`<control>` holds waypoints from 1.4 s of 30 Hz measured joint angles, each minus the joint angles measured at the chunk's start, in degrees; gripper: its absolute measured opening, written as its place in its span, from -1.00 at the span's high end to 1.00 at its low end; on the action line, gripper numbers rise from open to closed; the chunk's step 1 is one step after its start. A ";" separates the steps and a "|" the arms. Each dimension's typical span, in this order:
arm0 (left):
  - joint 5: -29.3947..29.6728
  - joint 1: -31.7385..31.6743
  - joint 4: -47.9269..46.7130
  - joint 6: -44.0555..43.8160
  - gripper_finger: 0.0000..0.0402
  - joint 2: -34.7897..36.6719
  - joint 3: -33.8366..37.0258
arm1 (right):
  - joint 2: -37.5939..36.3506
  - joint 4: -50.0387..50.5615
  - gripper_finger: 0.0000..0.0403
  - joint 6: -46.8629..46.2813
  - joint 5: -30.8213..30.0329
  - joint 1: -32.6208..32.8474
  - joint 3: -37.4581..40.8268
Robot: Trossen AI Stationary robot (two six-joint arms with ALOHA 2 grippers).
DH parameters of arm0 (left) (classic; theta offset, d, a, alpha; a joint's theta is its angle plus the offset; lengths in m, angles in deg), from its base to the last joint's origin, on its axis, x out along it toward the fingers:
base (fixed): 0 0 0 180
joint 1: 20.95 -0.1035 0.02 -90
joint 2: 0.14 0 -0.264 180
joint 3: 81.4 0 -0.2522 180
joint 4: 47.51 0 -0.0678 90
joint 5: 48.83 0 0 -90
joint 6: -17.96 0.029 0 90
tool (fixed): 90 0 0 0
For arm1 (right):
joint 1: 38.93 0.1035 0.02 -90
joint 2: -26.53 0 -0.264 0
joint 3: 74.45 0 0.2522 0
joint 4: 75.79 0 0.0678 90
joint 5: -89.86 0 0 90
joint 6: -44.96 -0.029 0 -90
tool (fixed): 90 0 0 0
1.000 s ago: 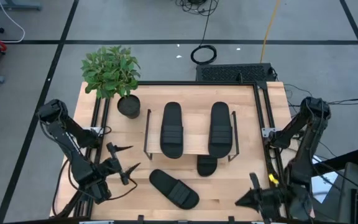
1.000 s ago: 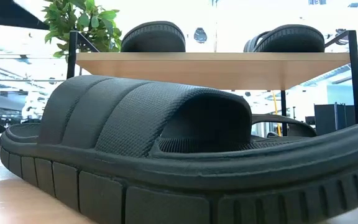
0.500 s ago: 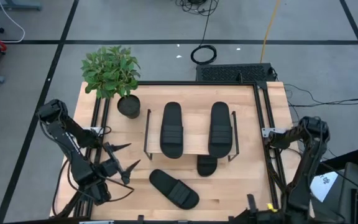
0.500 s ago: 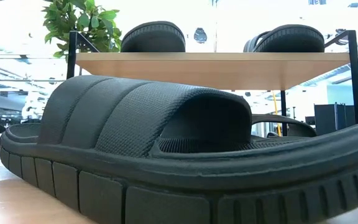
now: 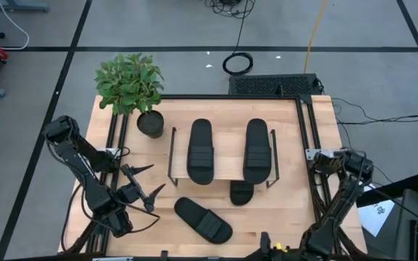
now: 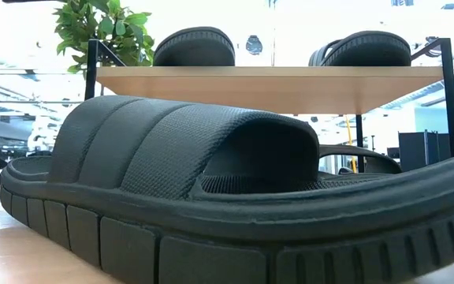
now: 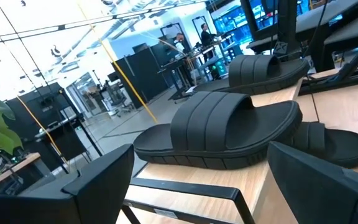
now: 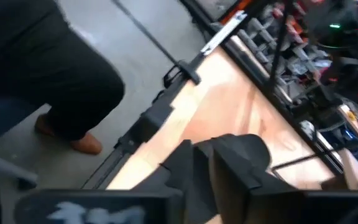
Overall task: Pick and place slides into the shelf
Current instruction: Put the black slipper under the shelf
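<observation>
Two black slides lie on the top board of the shelf. A third slide rests on the table, half under the board. The fourth slide lies slanted on the table in front of the shelf and fills the low view. My left gripper stands open to the left of that slide, with the slides on the shelf showing beyond its fingers. My right gripper is at the table's near edge, right of the fourth slide, touching nothing.
A potted plant in a black pot stands at the far left, beside the shelf. Black rails run along the table's sides. In the right wrist view a person's dark trouser leg and brown shoe show on the floor beside the table.
My right arm has swung down and along the near edge toward the table's left, bringing its gripper closer to the slide on the table. The slides and the shelf have stayed where they were.
</observation>
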 joint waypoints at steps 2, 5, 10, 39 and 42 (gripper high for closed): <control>-0.39 0.00 0.00 -0.11 -0.87 0.00 0.00 | 0.61 0.01 0.57 1.04 1.40 -0.66 0.00; -0.39 0.00 0.00 -0.17 -0.87 0.00 0.00 | 1.32 -0.07 0.31 1.88 1.44 -1.44 0.00; -0.41 0.00 -0.03 -0.16 -0.87 -0.01 0.00 | 2.09 -0.75 -0.05 -1.45 1.65 -2.43 0.00; -2.12 0.00 -0.20 -0.18 -0.87 -0.02 0.02 | 7.21 -6.28 -0.09 9.15 9.18 -11.19 0.02; -2.12 0.00 -0.21 -0.17 -0.87 -0.02 0.02 | 7.21 -7.53 -0.09 9.35 12.24 -11.19 0.04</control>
